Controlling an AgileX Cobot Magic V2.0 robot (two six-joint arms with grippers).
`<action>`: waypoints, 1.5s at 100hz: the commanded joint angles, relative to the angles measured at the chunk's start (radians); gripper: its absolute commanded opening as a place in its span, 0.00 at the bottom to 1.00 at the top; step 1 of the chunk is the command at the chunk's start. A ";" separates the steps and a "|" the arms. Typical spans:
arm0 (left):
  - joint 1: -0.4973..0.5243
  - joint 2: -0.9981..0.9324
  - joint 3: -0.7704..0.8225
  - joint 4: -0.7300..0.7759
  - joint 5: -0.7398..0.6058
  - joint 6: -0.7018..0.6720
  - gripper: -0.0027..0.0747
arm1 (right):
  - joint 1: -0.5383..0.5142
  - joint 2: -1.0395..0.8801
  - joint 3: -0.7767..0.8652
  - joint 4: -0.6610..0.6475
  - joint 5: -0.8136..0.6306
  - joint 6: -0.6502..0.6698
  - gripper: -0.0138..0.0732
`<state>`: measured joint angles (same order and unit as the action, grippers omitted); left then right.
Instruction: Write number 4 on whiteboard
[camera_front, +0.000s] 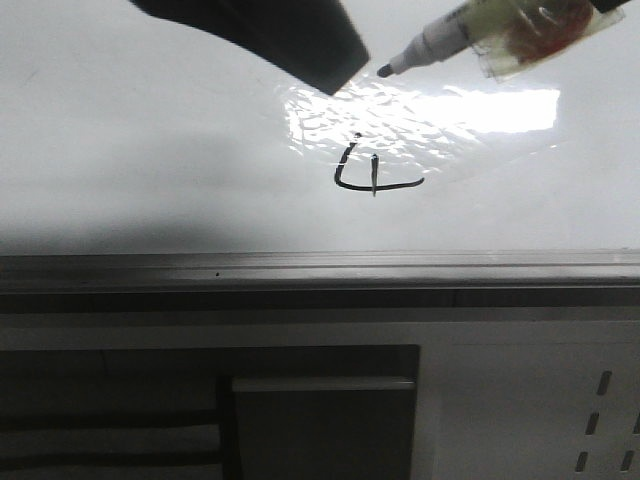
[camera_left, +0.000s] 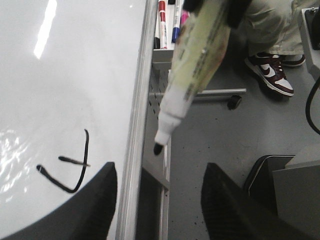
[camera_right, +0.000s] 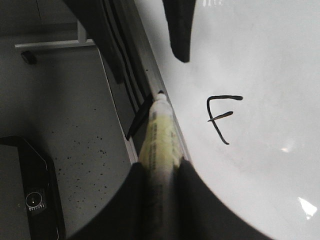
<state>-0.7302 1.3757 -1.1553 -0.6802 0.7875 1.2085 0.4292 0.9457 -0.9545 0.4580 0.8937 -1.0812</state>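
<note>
Right end effector (camera_right: 159, 172) pinches the marker (camera_right: 159, 135), tip lifted off the whiteboard (camera_front: 120, 150). The number 4 (camera_front: 375, 172) sits just below the tip. Left end effector (camera_left: 157, 200) is spread, holding nothing. Lift straight away w/o dragging to avoid smudging.

Number 4 (camera_left: 70, 167) on whiteboard (camera_left: 75, 75) — marker (camera_left: 192, 75) tip off board, beside rail (camera_left: 137, 125).
</note>
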 joint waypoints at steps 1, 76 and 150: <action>-0.034 0.000 -0.060 -0.040 -0.041 0.020 0.49 | 0.002 -0.012 -0.029 0.025 -0.033 -0.011 0.10; -0.132 0.060 -0.086 -0.034 -0.144 0.047 0.16 | 0.002 -0.012 -0.029 0.025 -0.036 -0.011 0.10; -0.128 0.029 -0.086 0.231 -0.199 -0.262 0.01 | -0.008 -0.149 -0.107 -0.171 -0.038 0.163 0.47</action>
<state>-0.8540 1.4639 -1.2086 -0.5235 0.6545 1.0877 0.4292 0.8484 -1.0090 0.3305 0.9047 -0.9920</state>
